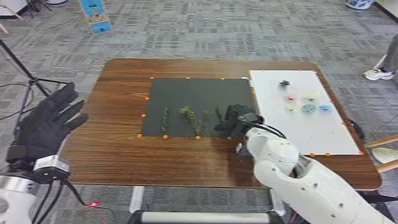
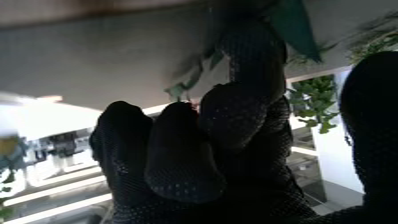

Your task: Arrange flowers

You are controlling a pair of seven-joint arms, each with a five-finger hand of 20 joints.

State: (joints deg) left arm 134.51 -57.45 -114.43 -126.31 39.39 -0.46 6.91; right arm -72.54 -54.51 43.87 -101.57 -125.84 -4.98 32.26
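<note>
Weighing the risks first, we judge the leafy stem beside the right robot hand most exposed: a sideways drag of the glove could twist it, bend its leaves or carry it off line. The fine sprig just left of it could be swept along by a low knuckle, and pressing down too hard might crush soft leaves. We cannot tell whether this robot hand is clamped on the leafy stem or merely beside it; it is low over the right part of the black mat on the desk.

As for looks, we see broad, pointed, dark green leaves on that stem. Farther left on the mat lie a bushy, yellow-green sprig and a thin, narrow one, roughly upright to our view. On the white board to the right, small blooms sit toward the far half: a dark flower, a pink flower and a blue flower among them. Our left robot hand is off the desk's left side, fingers apart and empty.
</note>
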